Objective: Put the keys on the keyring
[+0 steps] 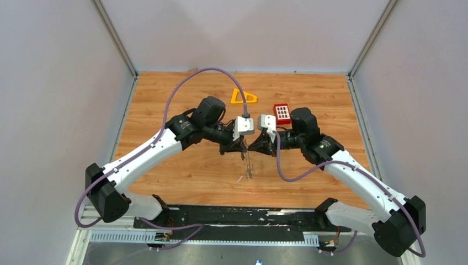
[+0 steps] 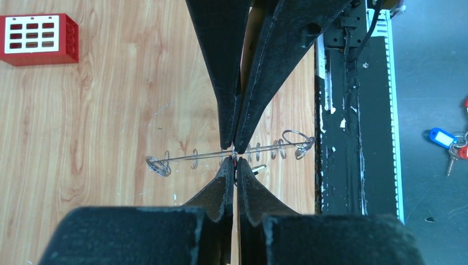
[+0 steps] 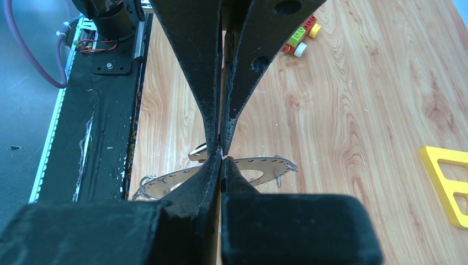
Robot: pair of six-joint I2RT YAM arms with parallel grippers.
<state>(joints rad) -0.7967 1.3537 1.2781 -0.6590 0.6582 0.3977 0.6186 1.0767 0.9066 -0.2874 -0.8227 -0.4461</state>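
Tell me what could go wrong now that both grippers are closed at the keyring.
1. The left gripper and right gripper pinch the thin keyring at nearly one spot, tip to tip. Opposing pulls could twist it or make it slip.
2. Only the fingertips seem to hold it. A slip could drop it, with the small loops strung on it, onto the table.

The table (image 1: 182, 176) shows orange-brown wood grain. The keypad block (image 1: 282, 113) is red with a white face and dark holes, and the triangle frame (image 1: 243, 97) is yellow-orange. The arms (image 1: 149, 152) are white with black joints, trailing a purple cable (image 1: 182, 88). The left gripper (image 2: 235, 164) and right gripper (image 3: 222, 156) are black, the keyring (image 2: 204, 156) silvery grey.
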